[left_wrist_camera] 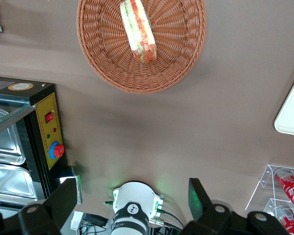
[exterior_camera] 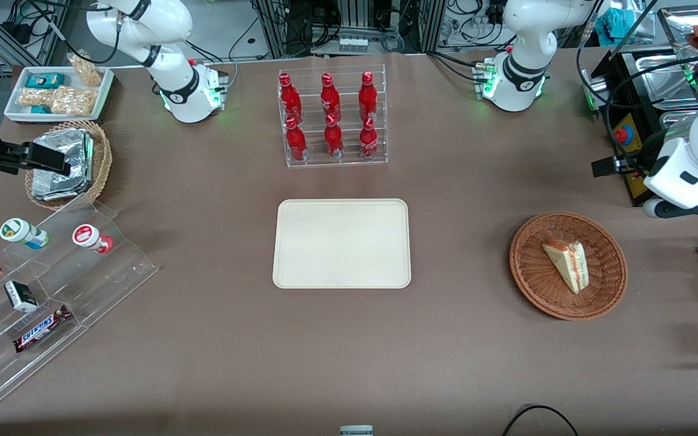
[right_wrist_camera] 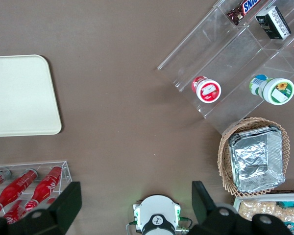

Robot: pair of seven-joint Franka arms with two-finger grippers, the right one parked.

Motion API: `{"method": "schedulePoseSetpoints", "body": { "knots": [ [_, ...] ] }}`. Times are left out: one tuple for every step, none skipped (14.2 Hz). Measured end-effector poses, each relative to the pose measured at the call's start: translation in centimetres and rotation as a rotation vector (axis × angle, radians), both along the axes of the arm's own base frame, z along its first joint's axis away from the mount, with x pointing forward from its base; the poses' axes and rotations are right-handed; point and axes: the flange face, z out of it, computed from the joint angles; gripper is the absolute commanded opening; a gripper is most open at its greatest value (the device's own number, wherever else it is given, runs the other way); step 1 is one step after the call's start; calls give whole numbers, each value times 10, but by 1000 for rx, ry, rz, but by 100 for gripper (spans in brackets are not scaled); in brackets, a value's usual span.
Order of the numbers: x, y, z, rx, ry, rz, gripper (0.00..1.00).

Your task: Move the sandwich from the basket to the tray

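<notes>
The sandwich [exterior_camera: 567, 264], a white-bread wedge with red and green filling, lies in the reddish-brown wicker basket [exterior_camera: 531, 284] toward the working arm's end of the table. Both also show in the left wrist view, sandwich [left_wrist_camera: 137, 29] in basket [left_wrist_camera: 112, 73]. The cream tray [exterior_camera: 342, 242] lies bare at the table's middle; its corner shows in the left wrist view [left_wrist_camera: 291, 115]. My left gripper [exterior_camera: 604, 165] hangs high above the table, farther from the front camera than the basket, by a black control box. Its fingers [left_wrist_camera: 198, 198] are wide apart and hold nothing.
A clear rack of red bottles [exterior_camera: 332, 118] stands farther from the camera than the tray. The black control box with a red button [exterior_camera: 624, 136] and metal pans sit at the working arm's end. A tan basket of foil packets [exterior_camera: 67, 163] and acrylic snack shelves [exterior_camera: 52, 284] lie toward the parked arm's end.
</notes>
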Motion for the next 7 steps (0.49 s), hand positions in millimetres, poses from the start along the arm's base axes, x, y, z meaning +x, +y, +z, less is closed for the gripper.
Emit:
{"method": "schedulePoseSetpoints", "body": {
  "knots": [
    [0, 1, 0, 0, 3, 2, 100],
    [-1, 1, 0, 1, 8, 3, 100],
    [-2, 1, -1, 2, 13, 4, 100],
    [-3, 1, -2, 3, 20, 5, 100],
    [-4, 1, -3, 5, 32, 6, 100],
    [-4, 2, -5, 7, 40, 9, 100],
    [-4, 6, -7, 9, 43, 18, 100]
  ]
}}
